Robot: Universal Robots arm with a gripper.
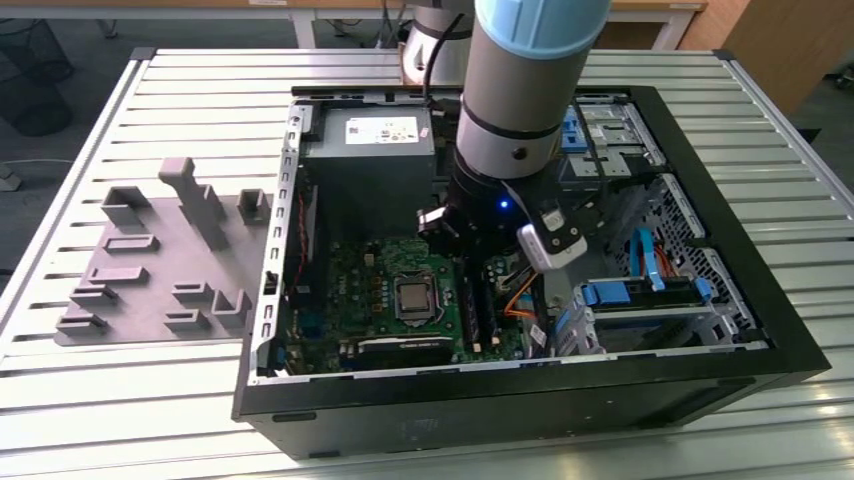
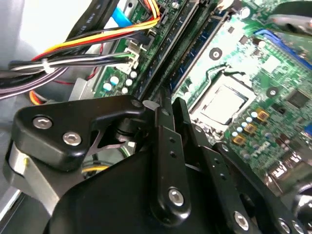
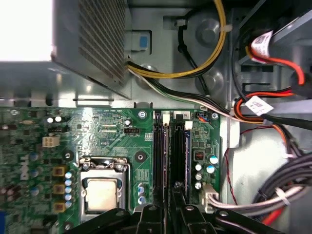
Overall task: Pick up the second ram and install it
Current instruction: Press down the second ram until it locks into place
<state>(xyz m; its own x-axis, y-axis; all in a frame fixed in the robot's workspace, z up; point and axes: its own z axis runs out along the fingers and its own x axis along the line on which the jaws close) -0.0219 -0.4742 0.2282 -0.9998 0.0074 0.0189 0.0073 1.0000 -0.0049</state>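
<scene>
In both wrist views my gripper (image 2: 169, 105) (image 3: 168, 212) hangs low over the black memory slots of the green motherboard (image 3: 112, 126). Its fingers (image 2: 161, 146) are pressed close together. A thin dark strip, the second ram (image 3: 168, 161) seen edge-on, runs out from between them along a slot. A blue stick (image 3: 183, 156) (image 2: 200, 48) stands seated in the neighbouring slot. In the exterior view the arm (image 1: 514, 150) reaches down into the open computer case (image 1: 747, 340), and its wrist hides the fingers.
The silver processor (image 3: 100, 195) lies beside the slots. Cable bundles (image 3: 263, 112) crowd the other side of the slots. A power supply box (image 1: 367, 150) fills the case's far end and blue drive bays (image 1: 641, 295) sit at the exterior view's right. A grey fixture plate (image 1: 147, 270) lies outside the case.
</scene>
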